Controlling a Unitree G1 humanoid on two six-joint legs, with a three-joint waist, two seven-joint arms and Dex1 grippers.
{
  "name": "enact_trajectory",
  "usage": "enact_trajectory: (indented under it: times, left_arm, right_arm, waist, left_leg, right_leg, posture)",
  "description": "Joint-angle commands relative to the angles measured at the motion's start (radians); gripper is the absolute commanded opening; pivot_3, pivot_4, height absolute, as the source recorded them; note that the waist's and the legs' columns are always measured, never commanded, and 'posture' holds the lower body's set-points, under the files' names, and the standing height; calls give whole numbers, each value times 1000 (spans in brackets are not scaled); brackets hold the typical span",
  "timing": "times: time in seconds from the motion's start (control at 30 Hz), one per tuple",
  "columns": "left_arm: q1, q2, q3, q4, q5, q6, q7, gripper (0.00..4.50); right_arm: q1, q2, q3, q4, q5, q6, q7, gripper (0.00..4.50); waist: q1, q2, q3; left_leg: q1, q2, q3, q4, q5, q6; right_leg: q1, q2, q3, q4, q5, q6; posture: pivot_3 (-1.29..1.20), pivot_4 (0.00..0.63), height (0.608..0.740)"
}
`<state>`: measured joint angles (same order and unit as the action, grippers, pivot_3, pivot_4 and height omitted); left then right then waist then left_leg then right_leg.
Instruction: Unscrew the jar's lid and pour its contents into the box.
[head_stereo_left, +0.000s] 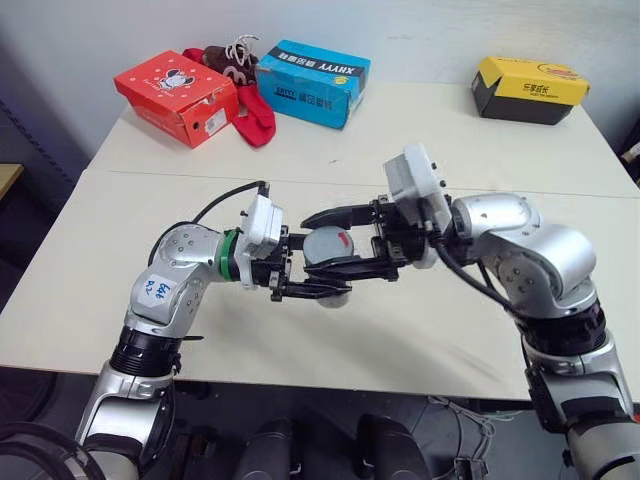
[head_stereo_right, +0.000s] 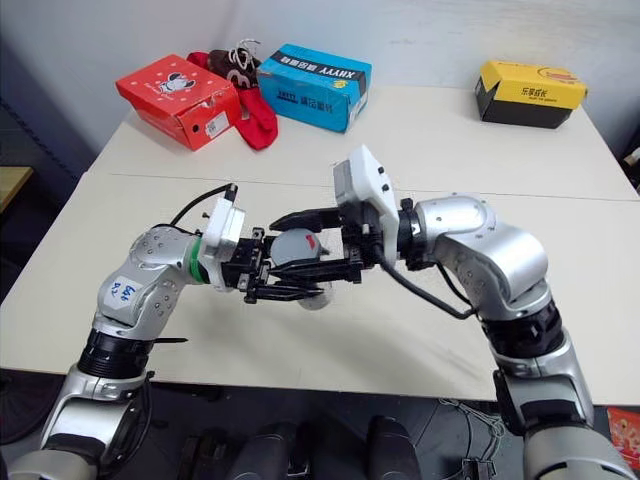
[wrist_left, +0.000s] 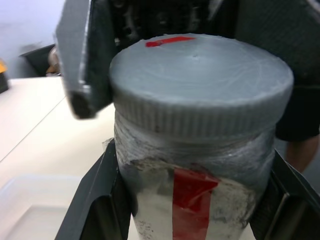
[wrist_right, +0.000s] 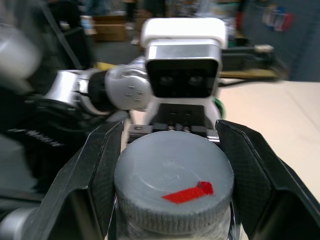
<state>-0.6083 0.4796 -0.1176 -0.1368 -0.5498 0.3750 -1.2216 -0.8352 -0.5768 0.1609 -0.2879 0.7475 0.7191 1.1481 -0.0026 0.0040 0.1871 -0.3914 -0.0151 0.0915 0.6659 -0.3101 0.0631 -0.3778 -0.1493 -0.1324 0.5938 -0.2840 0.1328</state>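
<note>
The left hand (head_stereo_left: 312, 288) grips a small clear jar (wrist_left: 200, 200), held level above the white table (head_stereo_left: 420, 330), while the right hand (head_stereo_left: 335, 240) clamps its 2 black fingers on the ribbed grey lid (wrist_right: 172, 182). A translucent box (wrist_left: 35, 207) seems to lie below. If the smooth jar slips while the lid turns, contents may spill outside it.

Silver arms, black cables, white wrist cameras, a black-fingered left gripper (head_stereo_left: 315, 275).
</note>
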Motion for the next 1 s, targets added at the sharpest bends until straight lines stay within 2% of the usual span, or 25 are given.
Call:
enact_trajectory:
  times: [0.03, 0.07, 0.2, 0.27, 0.37, 0.53, 0.77, 1.0]
  left_arm:
    - [-14, 14, 49, -43, -71, 16, -26, 2383]
    - [-11, 16, 51, -47, -71, 19, -24, 2383]
    - [-3, 24, 74, -58, -73, 48, 18, 2383]
    - [0, 21, 106, -47, -56, 86, 114, 2383]
    - [13, 22, 121, -50, -16, 97, 207, 2383]
    - [25, 36, 91, -81, 14, 126, 259, 2383]
    - [-3, 27, 51, -85, 20, 154, 273, 2383]
    - [-10, 28, 36, -81, 27, 149, 266, 2383]
  right_arm:
    - [-20, -29, -2, 8, 2, -6, 75, 2531]
    - [-21, -22, -10, 12, -4, -12, 63, 2531]
    - [-18, 6, -67, -4, 40, 25, -12, 3883]
    - [-3, 16, -106, -25, 51, 26, -64, 4449]
    - [17, 16, -141, -47, 36, 12, -127, 4449]
    - [37, 27, -129, -62, -31, -25, -205, 4449]
    - [42, 76, -41, -34, -167, -83, -279, 4449]
    - [42, 96, -14, -19, -195, -72, -287, 4449]
  waist:
    - [0, 0, 0]
    - [0, 0, 0]
    - [0, 0, 0]
    - [1, 0, 0]
    - [3, 0, 0]
    - [2, 0, 0]
    - [1, 0, 0]
    - [1, 0, 0]
  left_leg:
    - [0, 0, 0, 0, 0, 0]
    - [0, 0, 0, 0, 0, 0]
    - [0, 0, 0, 0, 0, 0]
    - [0, 0, 0, 0, 0, 0]
    - [0, 0, -1, 0, 0, 0]
    - [0, 0, 0, 0, 0, 0]
    - [0, 0, 0, 0, 0, -1]
    - [0, 0, 0, 0, 0, -1]
  right_leg:
    - [0, 0, 0, 0, 0, 0]
    - [0, 0, 0, 0, 0, 0]
    - [0, 0, 0, 0, 0, 0]
    - [0, 0, 0, 0, 0, 0]
    - [0, 0, 0, 0, 0, 0]
    - [0, 0, 0, 0, 0, 0]
    - [0, 0, 0, 0, 0, 0]
    - [0, 0, 0, 0, 0, 0]
  posture:
    - [0, 150, 740]
    - [0, 150, 740]
    - [0, 150, 740]
    - [0, 150, 740]
    - [0, 150, 740]
    - [0, 150, 740]
    - [0, 150, 740]
    - [0, 150, 740]
